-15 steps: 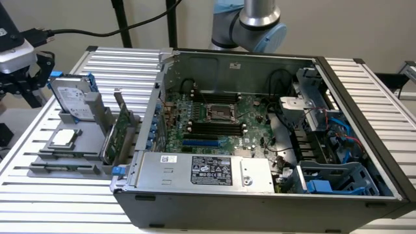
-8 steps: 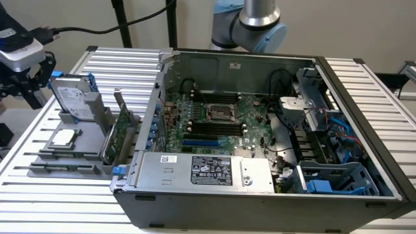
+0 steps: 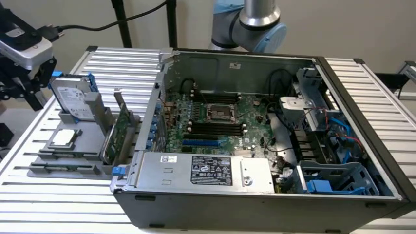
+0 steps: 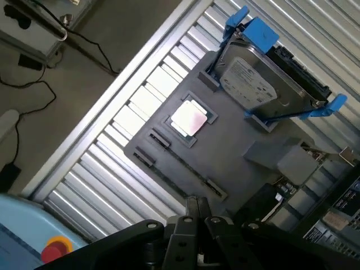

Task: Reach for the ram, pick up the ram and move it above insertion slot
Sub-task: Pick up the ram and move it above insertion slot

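My gripper [image 3: 31, 100] hangs at the exterior view's far left, above and beside the grey parts holder [image 3: 48, 168]. In the wrist view its fingertips [image 4: 189, 207] meet, so the gripper [image 4: 197, 203] is shut with nothing visibly between them. It sits over the holder's [image 4: 236, 140] edge. A thin dark strip [image 4: 180, 163] stands edge-on in the holder's long slot. I cannot tell whether that strip is the ram. The open computer case [image 3: 260, 204] shows its motherboard with black memory slots [image 3: 215, 127] near the middle.
On the holder stand a grey hard drive with blue rails [image 4: 264, 81], a square silver processor [image 4: 190, 118] and a large green expansion card [image 3: 119, 134]. A slatted metal table [image 3: 39, 204] carries everything. A red button [image 4: 55, 247] sits off the table edge.
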